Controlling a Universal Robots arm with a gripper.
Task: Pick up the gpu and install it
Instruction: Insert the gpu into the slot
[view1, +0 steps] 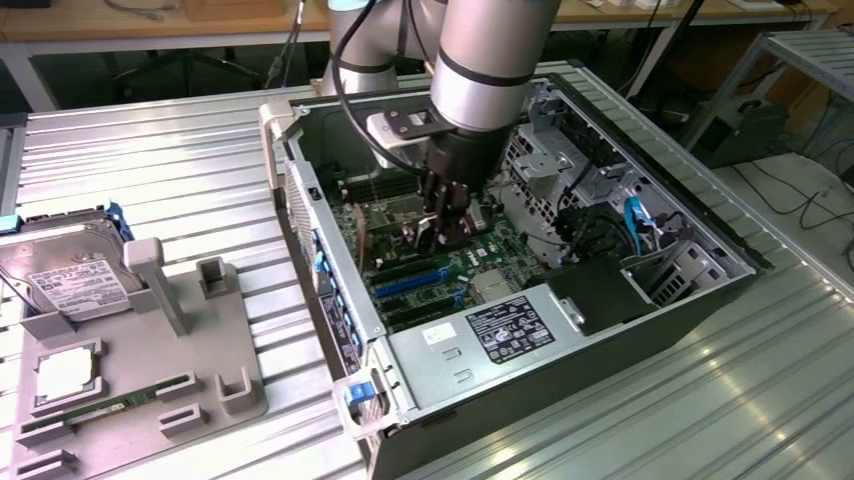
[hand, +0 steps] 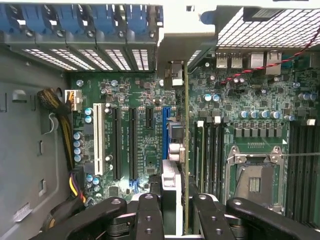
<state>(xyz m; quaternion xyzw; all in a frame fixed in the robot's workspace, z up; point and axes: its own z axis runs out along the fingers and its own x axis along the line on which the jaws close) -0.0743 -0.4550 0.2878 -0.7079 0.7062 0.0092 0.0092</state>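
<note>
claw (view1: 447, 235) reaches down into the open computer case (view1: 601, 400) and is clamped on the gpu (hand: 186, 155), its black fingers (hand: 150, 215) pressed against both faces of the thin card. the gpu stands on edge, upright over the green motherboard (hand: 145, 100), running from between the fingers out toward the case's rear wall. just beside the card on one side lies a blue slot (hand: 165, 130); whether the card's lower edge sits in any slot cannot be told. past the blue slot come three black slots (hand: 132, 145) and a white slot (hand: 98, 140). on the card's other side are the memory slots (hand: 212, 150) and, beyond them, the cpu socket (hand: 255, 180). farther out, a row of blue clips (hand: 100, 20) lines the rear wall, and the labelled power supply (view1: 514, 325) sits at one end of the case. well away from the claw, toward the exterior view's left, a gray holder (view1: 200, 370) on the ribbed metal desk (view1: 174, 150) carries a hard drive (view1: 67, 275) and a memory stick (view1: 100, 408).
</note>
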